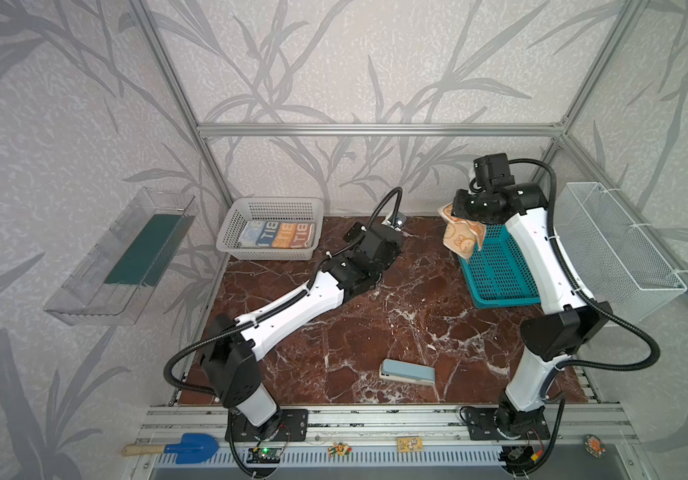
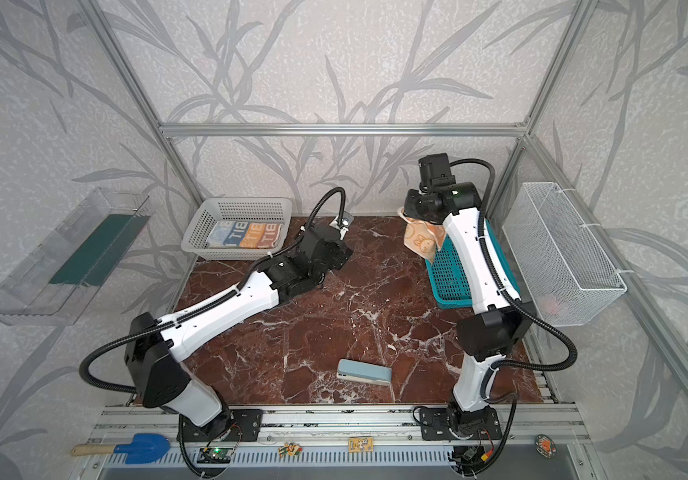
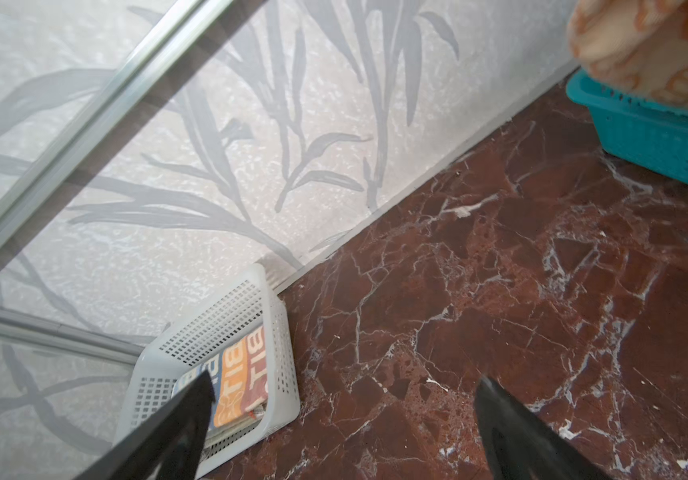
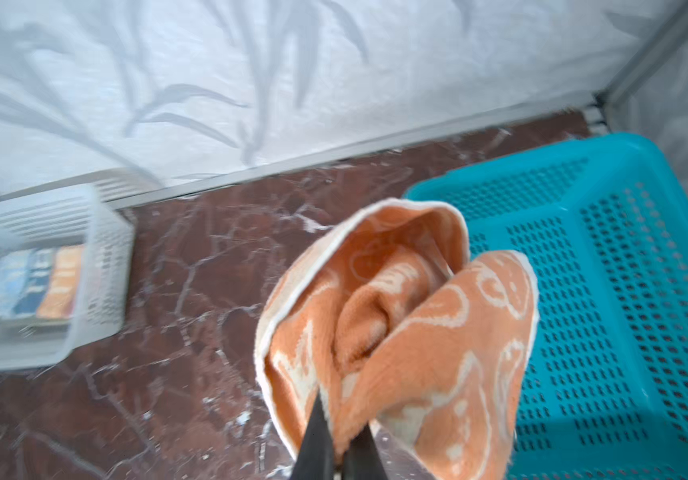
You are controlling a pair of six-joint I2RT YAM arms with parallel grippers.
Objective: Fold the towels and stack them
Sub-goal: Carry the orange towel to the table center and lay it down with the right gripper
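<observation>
The lettered towel (image 1: 277,235) is lying folded in the white basket (image 1: 275,202) at far left. Just beside it, the left gripper (image 3: 344,378) is hovering over the table (image 1: 375,332), jaws spread wide and empty. The block (image 1: 408,371) is sitting near the front. The right gripper (image 4: 340,415) is pinching a bunched edge of the orange towel (image 1: 460,239), which is dangling over the teal basket (image 1: 496,266). The step looks like carrying it out to fold. It should be clearing the rim and lowering onto the open middle, away from the block, with the left gripper taking a second corner. Showing are two towels, two baskets on the table and one block. I cannot tell whether another towel is lying under the lettered one.
</observation>
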